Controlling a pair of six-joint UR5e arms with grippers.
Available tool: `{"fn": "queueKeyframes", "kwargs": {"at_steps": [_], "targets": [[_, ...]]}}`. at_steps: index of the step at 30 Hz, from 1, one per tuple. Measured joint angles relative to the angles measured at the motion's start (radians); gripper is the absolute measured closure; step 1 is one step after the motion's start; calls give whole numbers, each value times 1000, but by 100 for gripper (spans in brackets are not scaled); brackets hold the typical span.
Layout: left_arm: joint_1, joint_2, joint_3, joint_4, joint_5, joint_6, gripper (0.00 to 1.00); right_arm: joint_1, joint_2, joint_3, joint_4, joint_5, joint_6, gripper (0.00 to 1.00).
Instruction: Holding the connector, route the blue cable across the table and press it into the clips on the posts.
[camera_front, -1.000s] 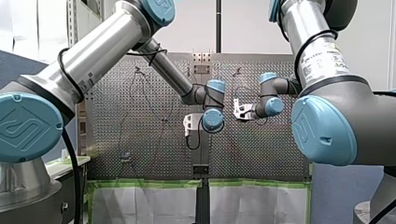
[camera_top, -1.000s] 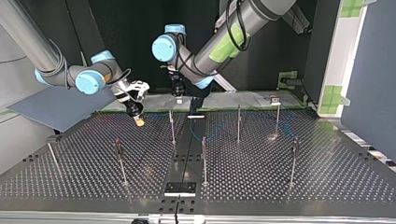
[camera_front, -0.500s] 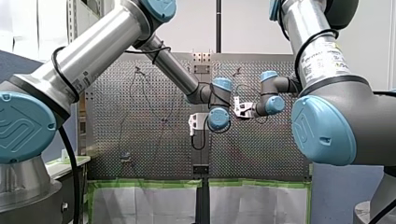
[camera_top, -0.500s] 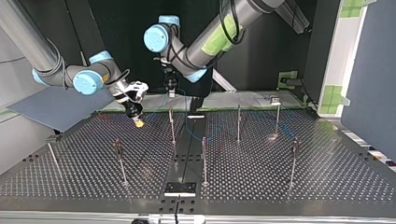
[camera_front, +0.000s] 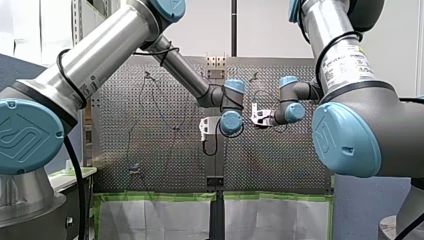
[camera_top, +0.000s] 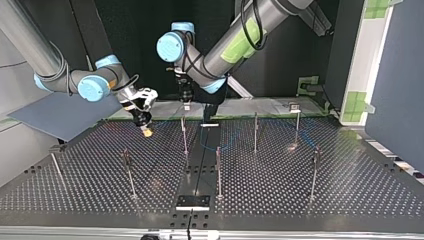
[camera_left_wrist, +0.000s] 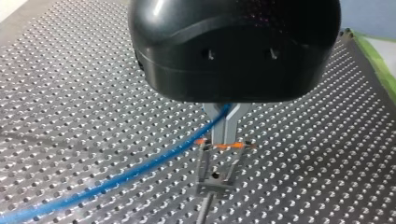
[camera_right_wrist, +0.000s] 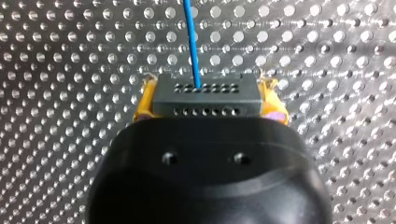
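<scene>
Two grippers are each gripping part of the wiring. My right gripper (camera_right_wrist: 208, 88) is clamping the dark grey connector (camera_right_wrist: 205, 105) crosswise between its yellow pads (camera_right_wrist: 145, 101), with the jaws closed down to the block's width. The blue cable (camera_right_wrist: 191, 37) is running out of the connector's upper row of holes and straight ahead over the perforated table (camera_right_wrist: 56, 56). In the top view this gripper is hanging tilted above the table, near the far edge at that view's left and clear of the surface.

My left gripper (camera_left_wrist: 224, 140) is pointing down with its metal fingers (camera_left_wrist: 219, 130) drawn almost together. The blue cable is passing between them just under the black housing, then sloping away to one side and hanging above the table. The fingertips are sitting directly above a small metal clip (camera_left_wrist: 215, 175) on top of a post (camera_left_wrist: 204, 212). They are very close to the clip, but I cannot tell whether they are touching it.

In the top view, other posts (camera_top: 218, 170) are standing upright and well apart across the table. A faint blue curve of cable is showing among the middle ones.
</scene>
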Motion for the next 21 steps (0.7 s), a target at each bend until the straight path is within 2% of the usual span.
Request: {"fn": "queueKeyframes", "kwargs": {"at_steps": [5, 13, 21], "targets": [[10, -4, -23, 36, 23, -2, 100, -1, 13, 2, 0, 12, 0, 100], [45, -15, -27, 71, 89, -4, 100, 0, 49, 2, -2, 16, -8, 100], [103, -22, -22, 94, 151, -5, 100, 0, 53, 2, -8, 21, -8, 100]]}}
